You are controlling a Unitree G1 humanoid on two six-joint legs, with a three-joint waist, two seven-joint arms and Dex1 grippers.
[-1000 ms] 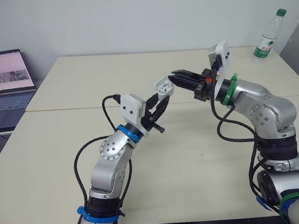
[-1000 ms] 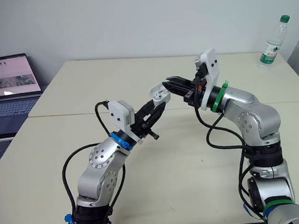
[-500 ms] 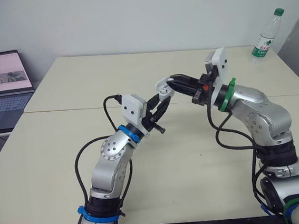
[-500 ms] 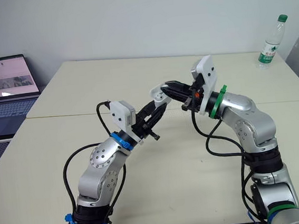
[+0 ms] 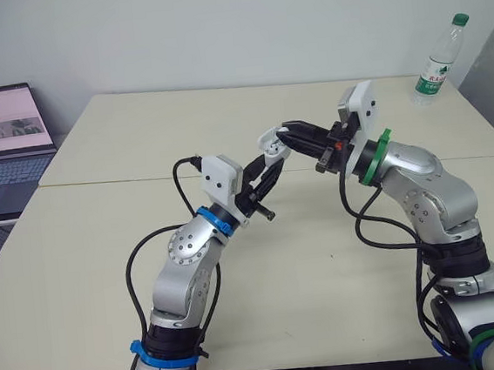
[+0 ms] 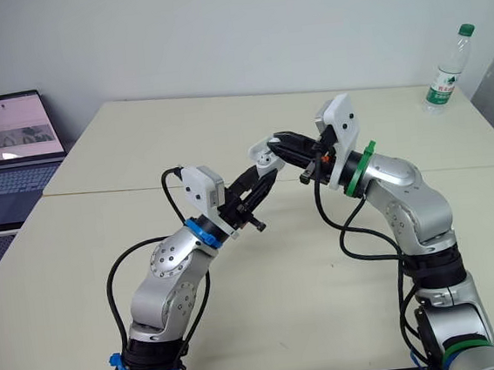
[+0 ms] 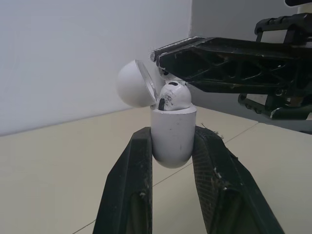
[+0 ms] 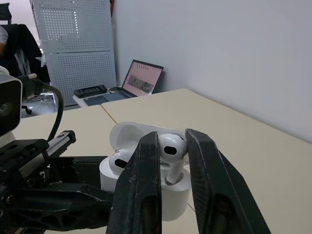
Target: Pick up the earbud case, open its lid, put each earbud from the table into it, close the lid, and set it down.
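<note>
Holding the case (image 7: 174, 134) up over the table (image 5: 137, 134), my left gripper (image 5: 268, 169) has its fingers clamped on the case's two sides, and the lid (image 7: 134, 83) is swung open. One bud (image 7: 174, 95) sits in its slot. My right gripper (image 5: 290, 131) meets it from the opposite side, fingers pinching the second bud (image 8: 171, 146), whose stem reaches down to the free slot.

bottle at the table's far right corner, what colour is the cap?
Green cap on a clear bottle; it shows best in the left eye view.
</note>
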